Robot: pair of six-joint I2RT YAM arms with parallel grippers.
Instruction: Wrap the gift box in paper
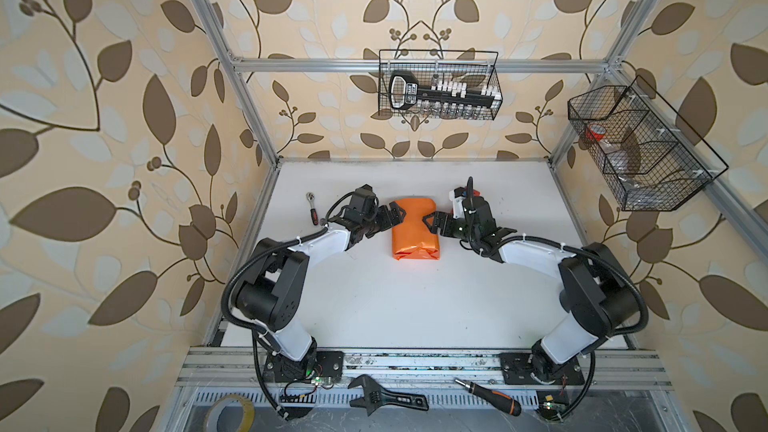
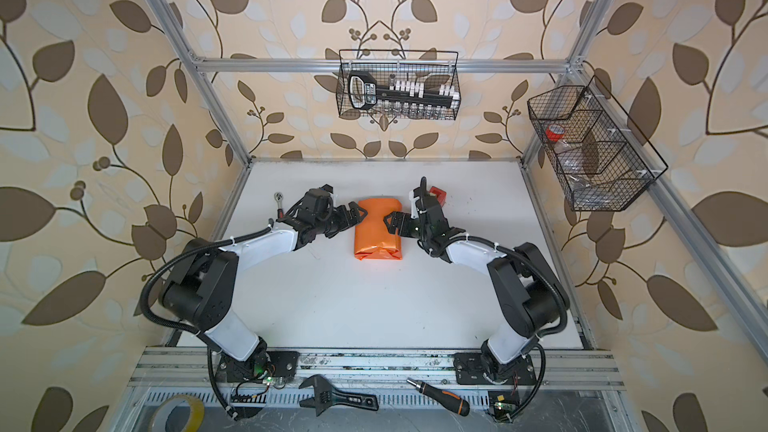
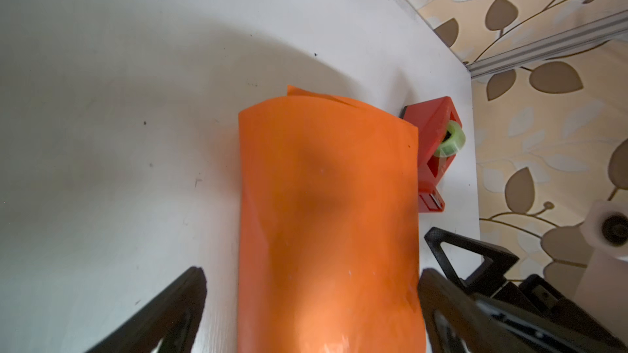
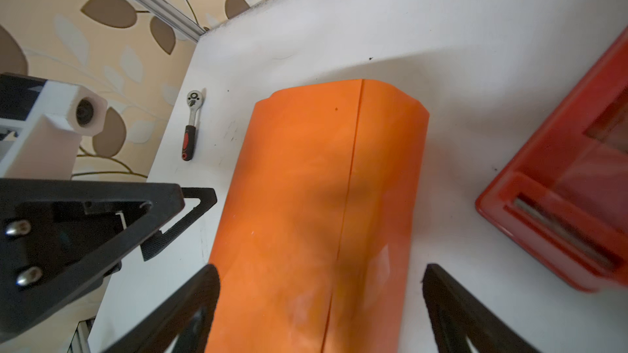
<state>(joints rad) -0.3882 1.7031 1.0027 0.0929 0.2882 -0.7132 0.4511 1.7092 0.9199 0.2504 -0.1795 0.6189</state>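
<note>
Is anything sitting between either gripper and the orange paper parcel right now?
Nothing visible does. The open left gripper and the open right gripper flank the paper at its side edges. The red tape dispenser stands off to the side, past the right gripper, not in between.

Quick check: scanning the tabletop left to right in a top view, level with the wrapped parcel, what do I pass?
ratchet wrench → left end effector, open → orange paper folded round the parcel → right end effector, open → red tape dispenser
</note>
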